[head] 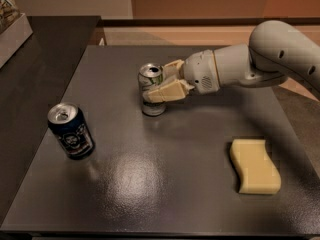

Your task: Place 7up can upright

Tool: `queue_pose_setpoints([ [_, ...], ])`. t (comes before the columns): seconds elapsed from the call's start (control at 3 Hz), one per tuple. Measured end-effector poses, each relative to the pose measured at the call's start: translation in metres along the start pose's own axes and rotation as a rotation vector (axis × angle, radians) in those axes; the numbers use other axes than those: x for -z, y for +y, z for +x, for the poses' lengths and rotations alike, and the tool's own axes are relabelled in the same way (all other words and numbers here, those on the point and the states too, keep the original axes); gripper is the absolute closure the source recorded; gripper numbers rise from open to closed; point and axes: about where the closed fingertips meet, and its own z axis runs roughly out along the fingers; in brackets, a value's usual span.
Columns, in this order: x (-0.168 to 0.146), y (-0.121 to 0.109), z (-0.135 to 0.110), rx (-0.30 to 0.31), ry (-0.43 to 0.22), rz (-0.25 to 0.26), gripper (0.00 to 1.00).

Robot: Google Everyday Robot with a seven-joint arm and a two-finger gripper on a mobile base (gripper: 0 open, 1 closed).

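Observation:
The 7up can [150, 78], pale silver and green with a silver top, stands upright on the dark grey table [165, 184], left of centre toward the back. My gripper [159, 86] reaches in from the right on a white arm. Its cream fingers [165, 92] sit on either side of the can's body, opening. The can's base rests on the table.
A dark blue can with a white emblem [70, 130] stands upright at the left. A yellow sponge [254, 165] lies at the front right. A lower dark surface runs along the left side, with a light box [12, 26] at the far left.

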Motion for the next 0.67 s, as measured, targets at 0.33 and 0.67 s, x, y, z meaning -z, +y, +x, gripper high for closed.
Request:
queue_pose_setpoints([
  [0.33, -0.0016, 0.0011, -0.0010, 0.002, 0.000, -0.003, 0.00],
  [0.67, -0.0017, 0.0011, -0.0011, 0.002, 0.000, -0.003, 0.00],
])
